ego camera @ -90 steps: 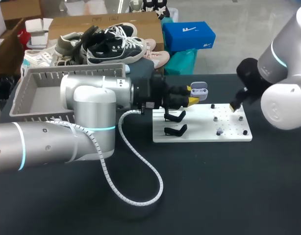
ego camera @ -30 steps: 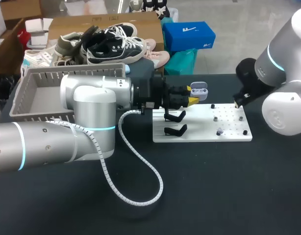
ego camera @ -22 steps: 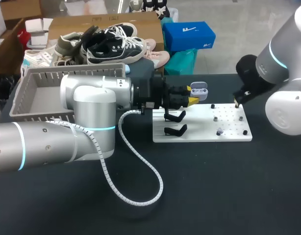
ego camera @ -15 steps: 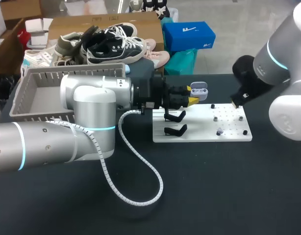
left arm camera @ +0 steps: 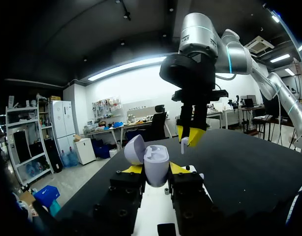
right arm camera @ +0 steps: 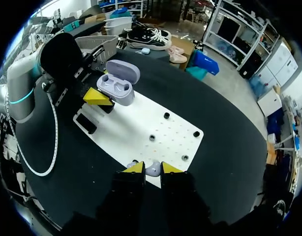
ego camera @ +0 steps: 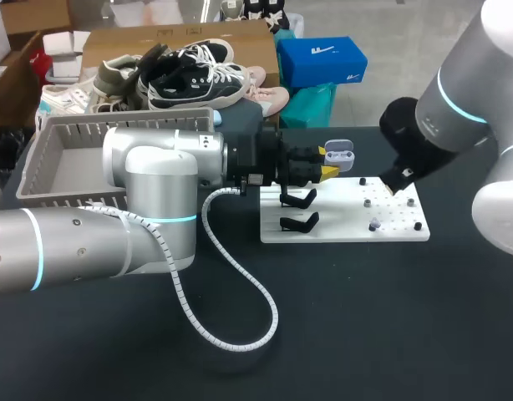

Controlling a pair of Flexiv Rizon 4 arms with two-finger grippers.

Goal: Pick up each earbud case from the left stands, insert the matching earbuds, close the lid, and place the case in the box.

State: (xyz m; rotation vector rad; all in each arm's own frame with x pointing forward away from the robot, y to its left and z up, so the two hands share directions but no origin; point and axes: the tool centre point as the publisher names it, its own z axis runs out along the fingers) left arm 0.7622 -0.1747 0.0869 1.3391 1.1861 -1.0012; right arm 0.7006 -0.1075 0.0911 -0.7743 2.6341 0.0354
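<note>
Our left gripper (left arm camera: 156,168) clamps the open case (left arm camera: 156,158) just above the stands (ego camera: 298,200). Our right gripper (right arm camera: 152,167) pinches an earbud (right arm camera: 152,170) over the board (ego camera: 348,227). Overhead, its wrist mostly hides the tips.

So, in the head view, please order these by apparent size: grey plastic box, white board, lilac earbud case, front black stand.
1. grey slatted plastic box
2. white flat perforated board
3. open lilac earbud case and nearer black hooked stand look about equal, so these two stay unranked.
</note>
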